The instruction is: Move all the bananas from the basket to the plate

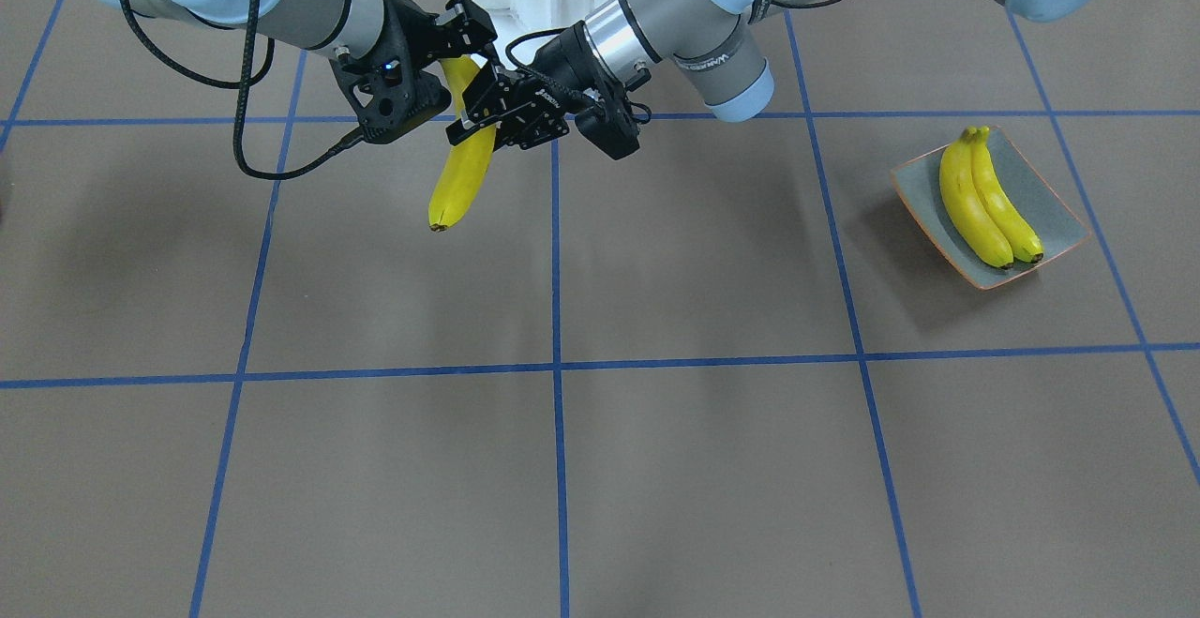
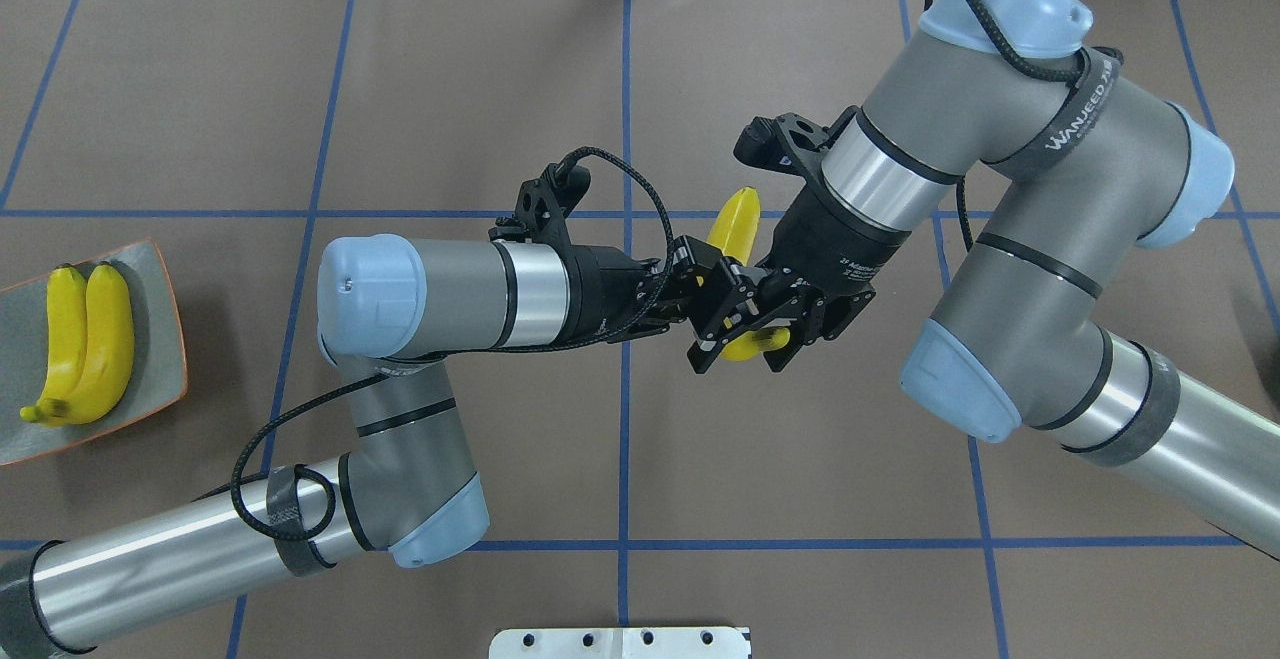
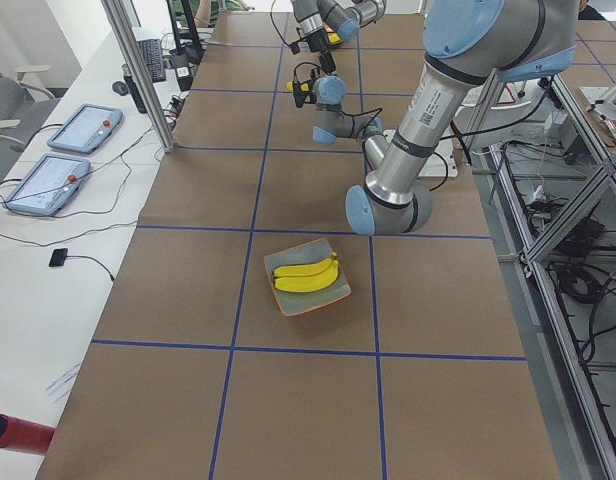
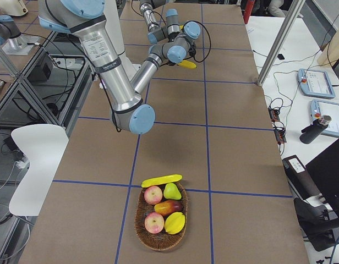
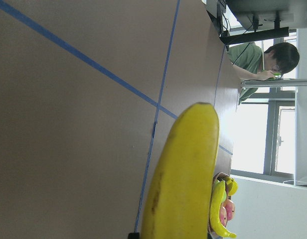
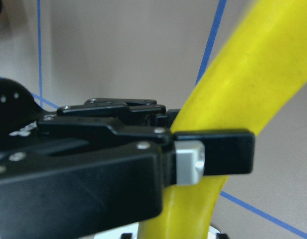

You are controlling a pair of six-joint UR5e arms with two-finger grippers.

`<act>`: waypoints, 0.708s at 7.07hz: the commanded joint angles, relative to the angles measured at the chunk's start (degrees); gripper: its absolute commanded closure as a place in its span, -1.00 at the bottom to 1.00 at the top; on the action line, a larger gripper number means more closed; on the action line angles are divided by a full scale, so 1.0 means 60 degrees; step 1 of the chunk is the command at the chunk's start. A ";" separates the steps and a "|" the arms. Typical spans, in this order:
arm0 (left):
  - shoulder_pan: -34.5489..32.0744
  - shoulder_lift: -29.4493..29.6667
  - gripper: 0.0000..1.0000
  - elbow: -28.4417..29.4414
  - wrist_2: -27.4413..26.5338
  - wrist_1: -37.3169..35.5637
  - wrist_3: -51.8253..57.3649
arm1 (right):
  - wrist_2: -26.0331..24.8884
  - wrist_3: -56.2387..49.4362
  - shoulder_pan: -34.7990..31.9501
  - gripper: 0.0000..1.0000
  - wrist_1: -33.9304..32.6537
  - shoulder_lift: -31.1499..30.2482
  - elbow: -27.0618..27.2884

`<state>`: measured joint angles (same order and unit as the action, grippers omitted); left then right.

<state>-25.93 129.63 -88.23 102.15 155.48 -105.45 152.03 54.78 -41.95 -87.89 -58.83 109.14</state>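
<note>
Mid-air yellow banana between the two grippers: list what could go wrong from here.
1. The curved yellow banana hangs above the brown table with the left gripper and right gripper both at it. A mistimed release could drop it.
2. The two grippers crowd close, so they might knock together when they pull apart.
3. The square grey-green plate already holds two yellow bananas. A third may roll off the narrow free strip.

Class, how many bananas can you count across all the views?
4 bananas: two together on the plate, one held aloft between left gripper and right gripper, one across the basket's rim; fruit may hide others.
</note>
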 commanded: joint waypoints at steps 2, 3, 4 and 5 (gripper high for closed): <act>0.0000 -0.0027 1.00 0.0012 0.0011 0.0001 0.0011 | 0.0004 0.0434 -0.0097 -1.00 0.0118 0.0019 0.0019; 0.0000 -0.0042 1.00 0.0027 0.0026 -0.0014 0.0055 | 0.0134 0.0594 -0.0243 -1.00 0.0176 0.0034 0.0033; -0.0015 -0.0115 1.00 0.0056 0.0272 0.0000 0.0070 | 0.0324 0.0799 -0.0419 -1.00 0.0394 0.0034 0.0033; -0.0044 -0.0159 1.00 0.0042 0.0333 0.0015 0.0085 | 0.0340 0.1033 -0.0594 -1.00 0.0440 0.0005 0.0048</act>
<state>-26.04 129.03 -87.99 103.36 155.48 -105.07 153.53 59.36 -44.25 -85.94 -58.68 109.35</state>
